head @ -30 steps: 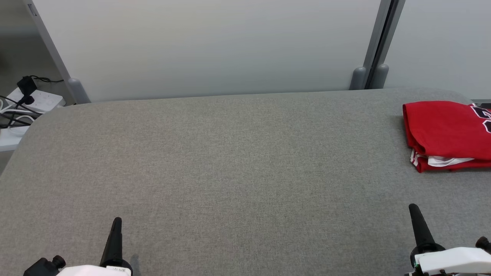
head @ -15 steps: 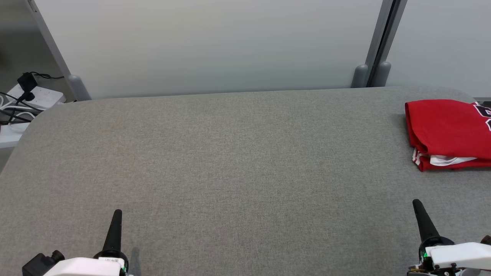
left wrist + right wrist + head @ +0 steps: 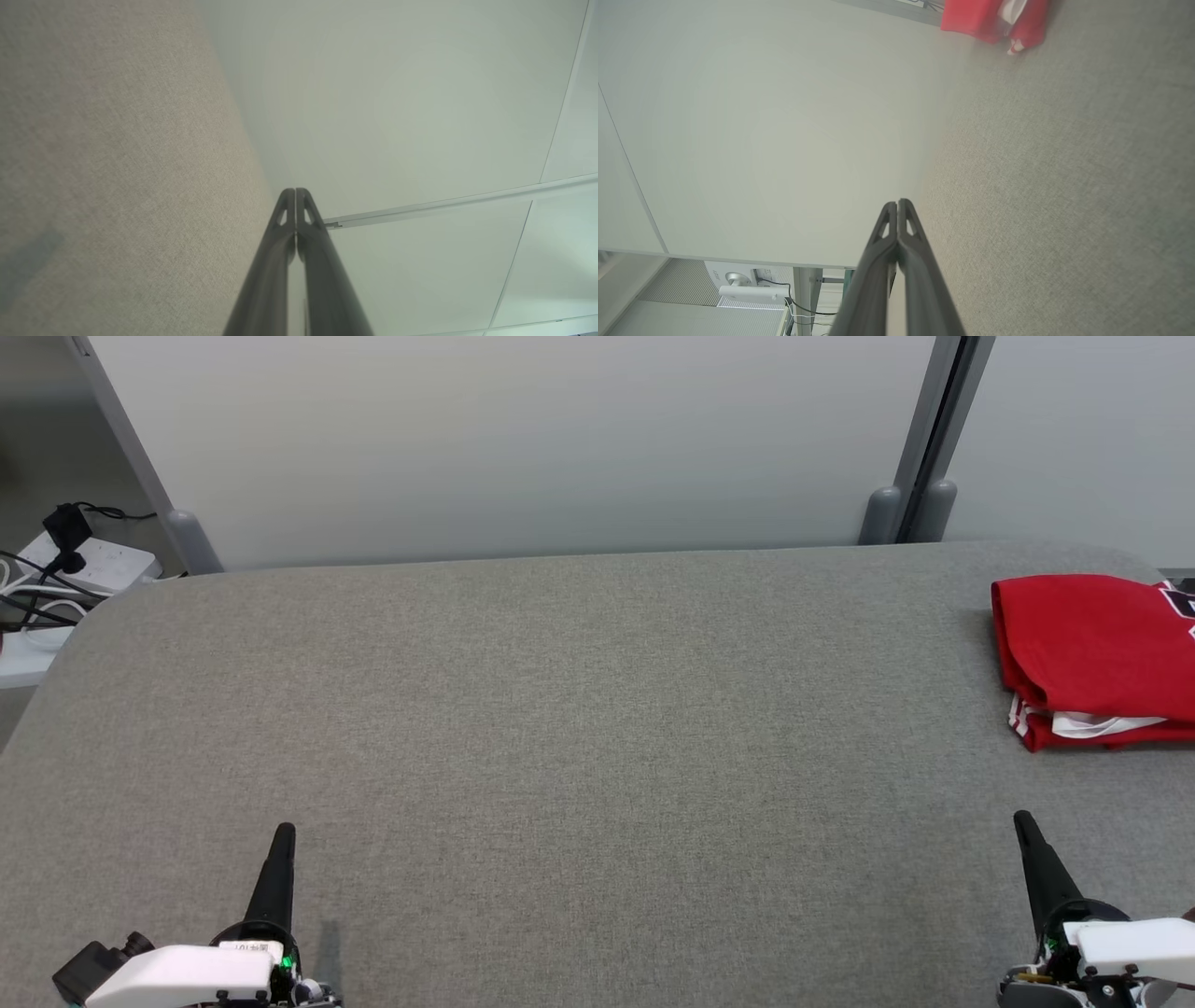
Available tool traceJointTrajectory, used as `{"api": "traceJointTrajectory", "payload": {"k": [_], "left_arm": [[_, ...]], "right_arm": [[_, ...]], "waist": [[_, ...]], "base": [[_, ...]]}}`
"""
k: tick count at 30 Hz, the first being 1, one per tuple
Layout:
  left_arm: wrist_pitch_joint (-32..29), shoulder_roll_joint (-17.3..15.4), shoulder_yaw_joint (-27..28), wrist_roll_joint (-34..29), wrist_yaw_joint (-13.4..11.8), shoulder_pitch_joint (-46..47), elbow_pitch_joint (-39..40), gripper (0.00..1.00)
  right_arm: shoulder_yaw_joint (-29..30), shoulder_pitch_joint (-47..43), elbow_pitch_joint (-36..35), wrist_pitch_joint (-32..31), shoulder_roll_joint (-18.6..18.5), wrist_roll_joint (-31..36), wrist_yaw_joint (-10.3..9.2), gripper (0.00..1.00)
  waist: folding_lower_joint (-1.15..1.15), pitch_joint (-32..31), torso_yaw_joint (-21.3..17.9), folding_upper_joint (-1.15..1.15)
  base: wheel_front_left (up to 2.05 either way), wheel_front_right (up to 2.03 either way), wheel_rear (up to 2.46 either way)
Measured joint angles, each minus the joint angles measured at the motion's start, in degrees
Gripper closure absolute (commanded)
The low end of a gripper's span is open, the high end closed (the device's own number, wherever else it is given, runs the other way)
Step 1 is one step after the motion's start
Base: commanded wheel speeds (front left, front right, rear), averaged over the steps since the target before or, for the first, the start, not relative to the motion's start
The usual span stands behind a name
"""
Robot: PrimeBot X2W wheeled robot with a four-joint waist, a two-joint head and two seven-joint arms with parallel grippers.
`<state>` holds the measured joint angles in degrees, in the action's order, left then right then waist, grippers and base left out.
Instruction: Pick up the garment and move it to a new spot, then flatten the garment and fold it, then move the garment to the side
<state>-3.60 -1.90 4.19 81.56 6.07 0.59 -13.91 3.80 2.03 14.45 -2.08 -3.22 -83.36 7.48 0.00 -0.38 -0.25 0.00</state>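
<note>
Red folded garment (image 3: 1088, 644), grey woven table (image 3: 579, 709)

No text legible. Dark-and-white print (image 3: 1179, 604) on the red jersey (image 3: 1088, 635) is cut by the frame edge: unreadable. Small label (image 3: 245, 947) behind the left gripper (image 3: 283, 835): too small. Marking on the white device (image 3: 749, 287): blurred.

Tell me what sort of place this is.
Probably an office or lab test bay, not a home: a grey fabric-covered table backed by pale partition panels, a white power strip with cables beside it, and a folded red jersey at the table's right.
</note>
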Motion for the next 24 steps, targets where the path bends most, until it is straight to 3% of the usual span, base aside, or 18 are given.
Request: {"api": "traceJointTrajectory", "payload": {"k": [16,24], "left_arm": [[-2.50,-0.01,0.42,10.10,0.94,2.38,-1.37,1.00],[-2.52,-0.01,0.44,10.32,0.94,2.38,-1.42,1.00]], "right_arm": [[1.85,1.35,0.93,-2.50,-0.03,-9.65,0.00,1.00],[2.16,1.58,0.94,-2.52,-0.02,-9.90,0.00,1.00]], "waist": [[0.00,0.56,0.25,0.00],[0.00,0.56,0.25,0.00]], "base": [[0.00,0.00,0.00],[0.00,0.00,0.00]]}}
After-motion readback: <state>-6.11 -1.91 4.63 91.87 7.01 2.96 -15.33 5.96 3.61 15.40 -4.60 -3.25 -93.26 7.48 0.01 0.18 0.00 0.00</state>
